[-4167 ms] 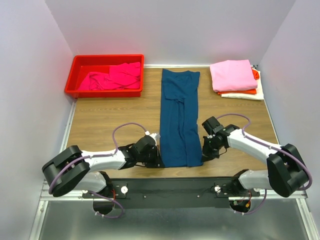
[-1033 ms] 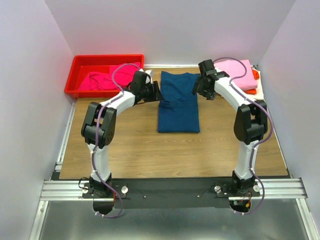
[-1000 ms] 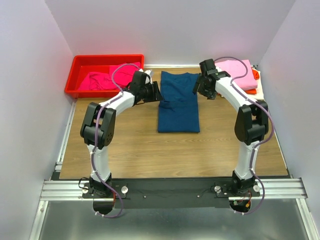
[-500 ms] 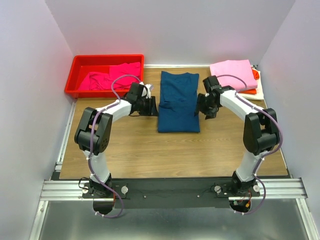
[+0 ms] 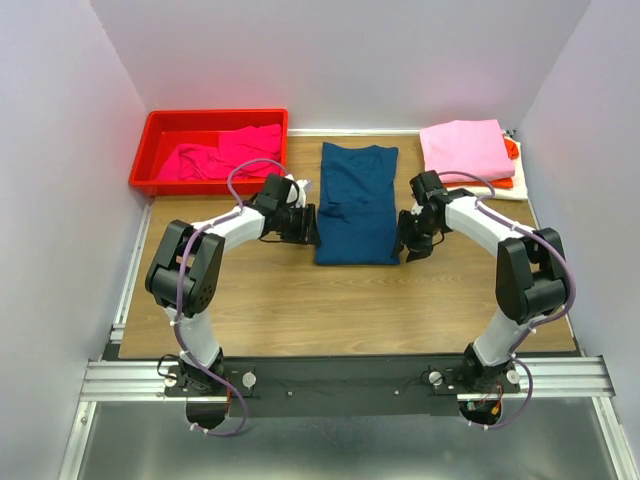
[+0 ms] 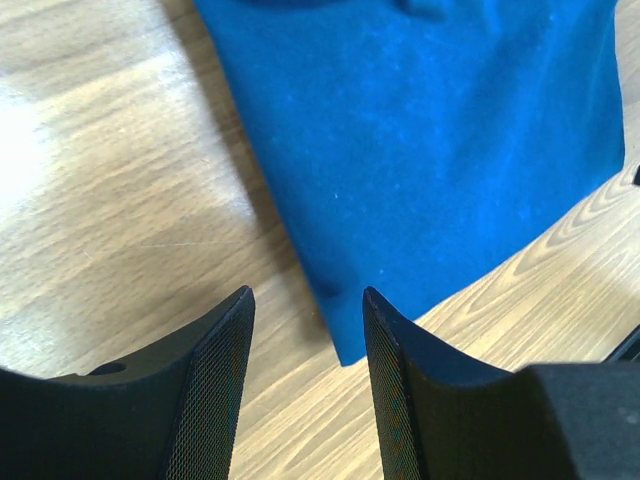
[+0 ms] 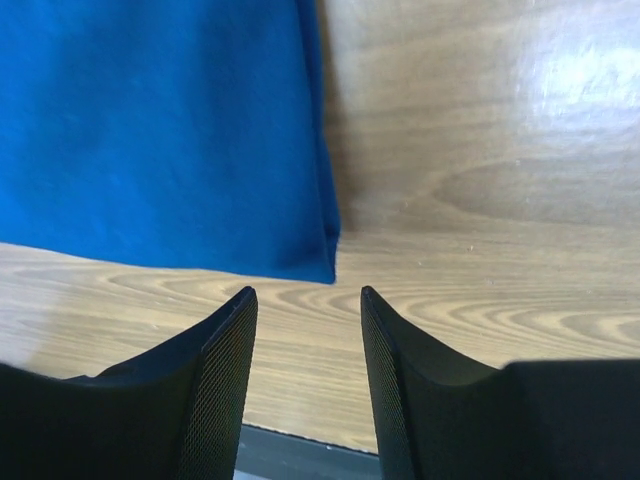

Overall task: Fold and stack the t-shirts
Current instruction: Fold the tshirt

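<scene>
Drawn back along the half-folded navy t-shirt (image 5: 357, 205) on the desk (image 5: 260, 290), the left end effector (image 5: 306, 225) and right end effector (image 5: 411, 244) flank its near corners, parted and empty, likely for another fold.

This looks like a robotics lab test cell. Plain pale walls (image 5: 340, 60) box in a small wood-grain table (image 5: 260, 290) on three sides. Two white-and-black robot arms, the left arm (image 5: 228, 222) and the right arm (image 5: 480, 222), are bolted to an aluminium rail (image 5: 130, 378) at its near edge. Purple cables (image 5: 243, 168) loop off them. A red plastic bin (image 5: 205, 186) and a stack of t-shirts (image 5: 462, 150) sit at the table's far corners.
</scene>
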Action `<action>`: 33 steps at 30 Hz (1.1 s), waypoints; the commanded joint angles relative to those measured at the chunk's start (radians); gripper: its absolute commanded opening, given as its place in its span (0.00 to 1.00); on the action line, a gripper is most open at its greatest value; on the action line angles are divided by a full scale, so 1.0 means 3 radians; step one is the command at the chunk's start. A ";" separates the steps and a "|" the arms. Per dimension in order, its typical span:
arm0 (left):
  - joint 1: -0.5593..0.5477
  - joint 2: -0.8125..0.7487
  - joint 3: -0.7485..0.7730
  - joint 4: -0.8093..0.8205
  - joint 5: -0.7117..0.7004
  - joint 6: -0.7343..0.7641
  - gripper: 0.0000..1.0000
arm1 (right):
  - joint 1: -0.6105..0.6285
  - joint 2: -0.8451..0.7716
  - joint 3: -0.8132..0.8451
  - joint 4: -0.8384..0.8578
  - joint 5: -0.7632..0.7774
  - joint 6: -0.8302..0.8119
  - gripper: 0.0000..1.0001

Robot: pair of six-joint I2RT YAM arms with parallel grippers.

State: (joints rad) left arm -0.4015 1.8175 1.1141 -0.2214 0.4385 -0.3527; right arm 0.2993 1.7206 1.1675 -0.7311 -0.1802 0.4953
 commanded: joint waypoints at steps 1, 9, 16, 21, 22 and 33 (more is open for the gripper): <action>-0.0057 -0.0147 -0.0068 -0.0013 0.0042 -0.0026 0.55 | 0.0005 0.0022 -0.0077 -0.0002 -0.0110 -0.0076 0.52; -0.0124 -0.0214 -0.0119 -0.0024 0.0011 -0.0067 0.55 | 0.0010 0.0196 -0.0031 0.0054 0.0038 -0.0076 0.46; -0.0185 -0.0265 -0.0160 -0.0044 -0.0066 -0.0098 0.55 | 0.0010 0.0298 -0.0118 0.0161 -0.0074 -0.0132 0.41; -0.0201 -0.0326 -0.0282 -0.0095 -0.0168 -0.0169 0.55 | 0.0015 0.0339 -0.0210 0.0213 -0.0130 -0.0153 0.37; -0.0201 -0.0357 -0.0303 -0.0095 -0.0183 -0.0179 0.55 | 0.0015 0.0344 -0.0225 0.0223 -0.0135 -0.0158 0.37; -0.0216 -0.0403 -0.0482 -0.0065 -0.0235 -0.0282 0.54 | 0.0020 0.0462 -0.0302 0.0300 -0.0243 -0.0204 0.16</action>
State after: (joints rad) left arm -0.4587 1.7210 0.9897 -0.2344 0.3901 -0.4206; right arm 0.2993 1.8145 1.1091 -0.6662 -0.2474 0.4572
